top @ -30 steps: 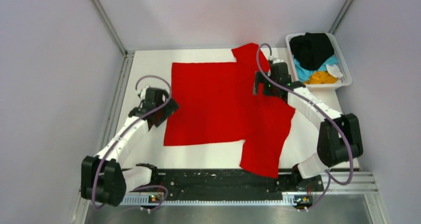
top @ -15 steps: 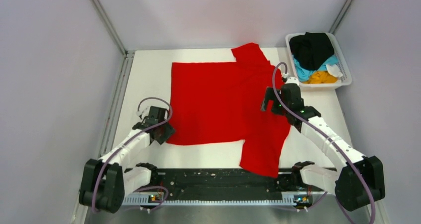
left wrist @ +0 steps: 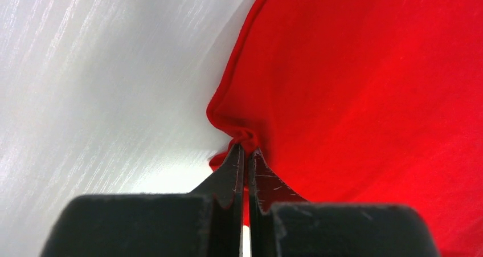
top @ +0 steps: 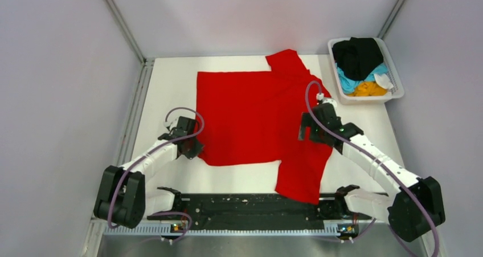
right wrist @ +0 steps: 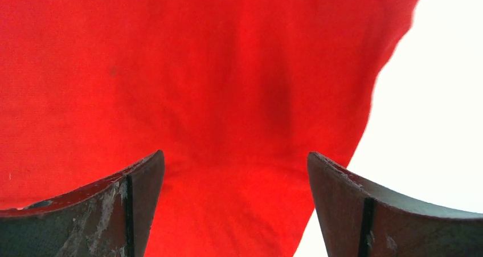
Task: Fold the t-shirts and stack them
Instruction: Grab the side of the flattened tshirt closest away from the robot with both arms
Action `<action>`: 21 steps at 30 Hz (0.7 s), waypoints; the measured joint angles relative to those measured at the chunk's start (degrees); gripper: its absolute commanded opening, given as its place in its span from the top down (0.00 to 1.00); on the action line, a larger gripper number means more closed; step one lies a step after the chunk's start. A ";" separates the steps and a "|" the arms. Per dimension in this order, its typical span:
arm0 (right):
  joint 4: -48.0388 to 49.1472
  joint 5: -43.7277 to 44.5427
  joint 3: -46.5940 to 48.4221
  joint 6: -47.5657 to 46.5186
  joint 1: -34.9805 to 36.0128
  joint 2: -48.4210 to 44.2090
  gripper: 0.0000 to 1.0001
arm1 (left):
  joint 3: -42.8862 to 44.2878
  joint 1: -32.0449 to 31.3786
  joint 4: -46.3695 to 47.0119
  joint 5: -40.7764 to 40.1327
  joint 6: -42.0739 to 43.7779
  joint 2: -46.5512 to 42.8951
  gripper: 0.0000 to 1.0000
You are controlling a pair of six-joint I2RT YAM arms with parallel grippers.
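Top external view: the desk (top: 171,86) is a white surface, shut in by plain pale grey walls (top: 57,97) that meet at metal posts (top: 119,23). A black rail (top: 239,207) runs along the near edge.

The red shirt (top: 250,117) lies spread flat across the middle of the desk. One sleeve reaches the far edge and the other reaches the rail.

A white basket (top: 398,86) stands at the far right corner. It holds a black shirt (top: 357,56) on top, with a light blue shirt (top: 350,81) and an orange-yellow shirt (top: 367,89) beneath. A white patch among them is too small to make out.

The left hand (left wrist: 246,149) is pressed together, pinching the red shirt's hem at its near left corner, where the cloth is bunched at the tips. The right hand (right wrist: 236,160) is spread wide, low over the shirt's right side. It does not touch the cloth.
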 measured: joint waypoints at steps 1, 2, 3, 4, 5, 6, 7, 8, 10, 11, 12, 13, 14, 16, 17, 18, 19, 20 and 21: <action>-1.40 -0.04 0.31 0.24 1.77 0.02 0.09 | 0.02 0.00 -0.24 0.02 0.24 -0.07 1.00; -2.89 0.09 0.66 0.48 3.96 0.02 0.10 | 0.09 -0.02 -0.68 0.02 0.57 -0.17 1.00; -4.55 0.00 1.05 0.98 6.97 -0.02 0.12 | 0.22 -0.04 -1.25 0.00 0.87 -0.20 1.00; -6.16 -0.66 1.33 1.44 10.16 -0.07 0.13 | 0.44 -0.09 -2.03 0.00 1.31 -0.22 1.00; -7.23 -1.40 1.33 1.77 12.50 -0.11 0.14 | 0.59 -0.11 -2.75 0.00 1.64 -0.26 1.00; -8.90 -2.38 1.33 2.27 15.26 -0.13 0.14 | 0.74 -0.15 -3.58 -0.02 1.99 -0.31 1.00; -10.78 -3.34 1.29 2.93 18.12 -0.13 0.15 | 0.85 -0.20 -4.26 0.02 2.29 -0.42 1.00; -12.50 -4.11 1.25 3.87 20.50 -0.13 0.17 | 0.87 -0.22 -4.90 -0.02 2.69 -0.59 1.00; -15.21 -5.55 0.72 5.73 25.05 -0.28 0.20 | 0.87 -0.26 -6.49 -0.13 3.10 -1.09 1.00; -16.41 -6.32 0.11 7.26 27.82 -0.39 0.21 | 0.87 -0.28 -7.21 -0.20 3.26 -1.36 1.00; -17.51 -6.95 -0.50 8.61 29.97 -0.48 0.23 | 0.85 -0.28 -7.74 -0.24 3.32 -1.60 1.00; -18.40 -7.74 -1.36 10.01 32.17 -0.50 0.25 | 0.85 -0.28 -8.17 -0.28 3.41 -1.88 1.00; -19.10 -8.55 -2.34 11.41 34.14 -0.48 0.27 | 0.85 -0.31 -8.55 -0.37 3.48 -2.19 1.00; -19.91 -10.21 -4.90 13.70 36.48 -0.33 0.30 | 0.85 -0.31 -9.18 -0.57 3.52 -2.93 1.00; -20.35 -10.91 -6.16 14.62 37.00 0.02 0.31 | 0.85 -0.31 -9.42 -0.68 3.61 -3.26 1.00; -20.55 -11.39 -7.21 15.43 37.24 0.44 0.32 | 0.85 -0.31 -9.66 -0.85 3.72 -3.56 1.00; -20.76 -11.69 -8.39 16.15 37.38 1.11 0.33 | 0.85 -0.31 -9.90 -1.07 3.87 -3.76 1.00; -20.94 -11.85 -9.07 16.65 37.38 1.73 0.34 | 0.85 -0.31 -10.08 -1.29 3.91 -3.87 1.00; -20.92 -11.98 -9.70 17.09 37.38 2.38 0.37 | 0.85 -0.31 -10.23 -1.55 3.96 -3.91 1.00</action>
